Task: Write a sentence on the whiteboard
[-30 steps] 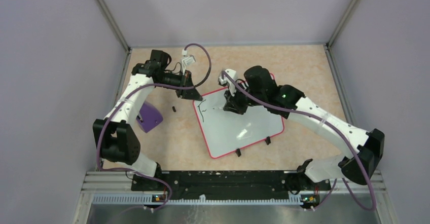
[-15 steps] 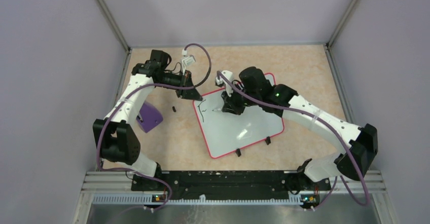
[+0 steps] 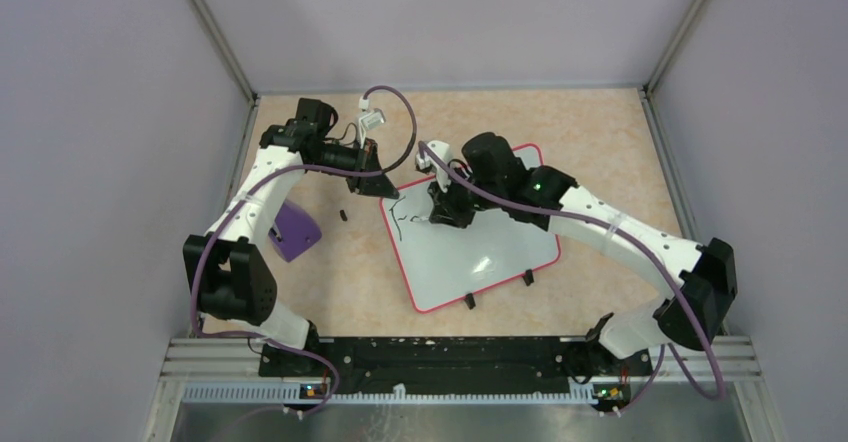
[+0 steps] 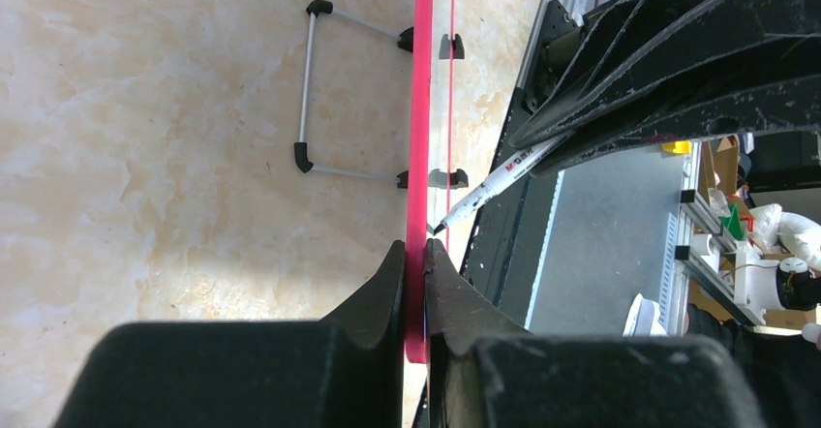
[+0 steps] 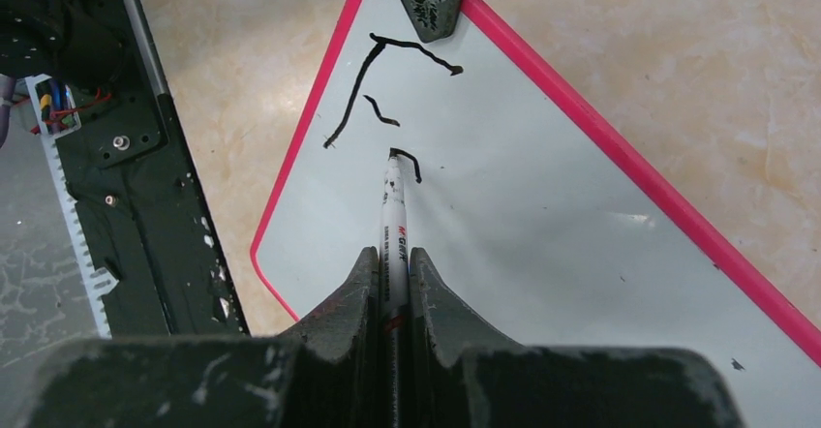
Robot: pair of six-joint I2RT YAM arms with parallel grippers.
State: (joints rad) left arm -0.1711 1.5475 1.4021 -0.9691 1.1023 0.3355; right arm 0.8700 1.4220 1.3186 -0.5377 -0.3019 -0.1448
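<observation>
R gripper [image 5: 393, 254] clamps marker [image 5: 392, 196], tip on board [image 5: 542, 254] nr strokes [image 5: 353, 89] at 9 o'clock; L gripper [image 4: 414, 249] pinches rim [image 4: 423, 79], 10 o'clock.

Purple block [image 3: 296, 230] and perhaps a marker cap

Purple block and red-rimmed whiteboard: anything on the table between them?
One small black object, possibly a marker cap, lies between the purple block and the glossy white red-rimmed whiteboard, touching neither. Only the top external view shows it.

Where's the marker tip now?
Right wrist view: the marker in the right claw touches the whiteboard near the corner pinched by the left claw, beside the black strokes.
</observation>
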